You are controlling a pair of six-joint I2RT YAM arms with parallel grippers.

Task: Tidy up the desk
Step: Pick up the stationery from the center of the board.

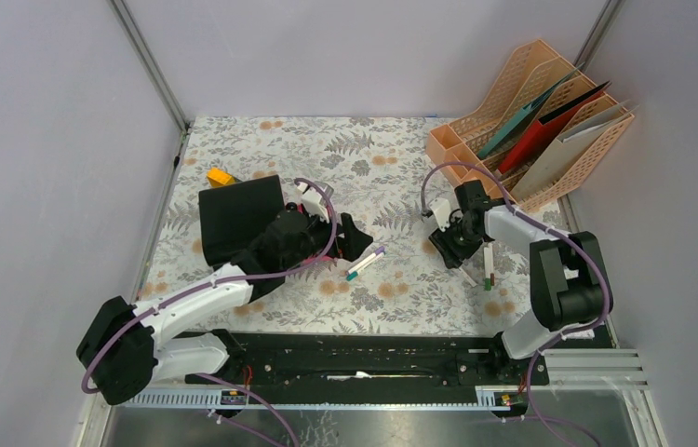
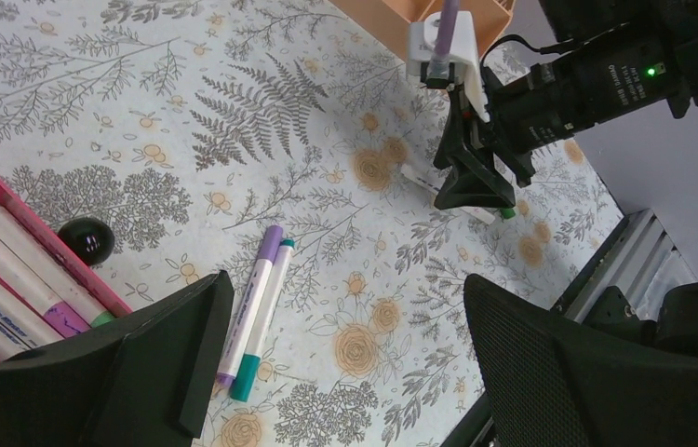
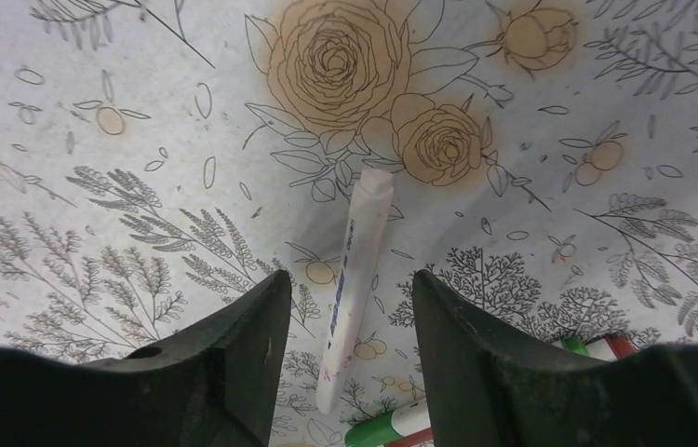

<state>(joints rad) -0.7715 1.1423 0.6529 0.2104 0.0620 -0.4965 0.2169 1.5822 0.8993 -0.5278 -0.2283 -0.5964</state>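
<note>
PARTLY SPREAD AND LOW: the right gripper (image 3: 347, 287) is hovering with its fingers (image 3: 234, 354) standing one on each side of a white marker (image 3: 369, 209), touching neither side of it. The marker is lying flat on the desk (image 1: 373, 149), on the near side of the orange file rack (image 1: 536, 121). Its long axis is running straight out between the fingers, so a squeeze would be crossing its width. Farther from the rack, toward the desk's middle, the left gripper (image 2: 345, 291) is hanging with its jaws spread wide and holding nothing. Below it, a purple-capped marker (image 2: 271, 244) and a teal-capped marker (image 2: 246, 380) are lying side by side. The right arm is plainly the nearer to the white marker, and closing and lifting looks like the coming step.
</note>
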